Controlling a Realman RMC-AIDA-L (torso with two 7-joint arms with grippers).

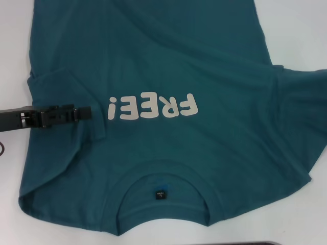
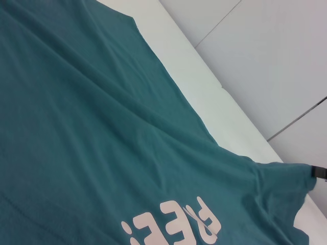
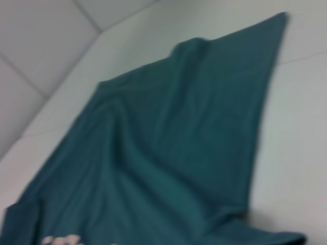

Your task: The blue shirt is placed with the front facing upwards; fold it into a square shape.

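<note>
White tabletop; my left pincer is open above the folded-in sleeve of the shirt, print beside it.

One blue shirt lies on one white counter, filling most of the head view. It carries one off-white "FREE!" print at the centre, one ribbed collar at the lower middle, and one small black neck label inside it. One gripper, the left gripper, shows at the left edge.
</note>
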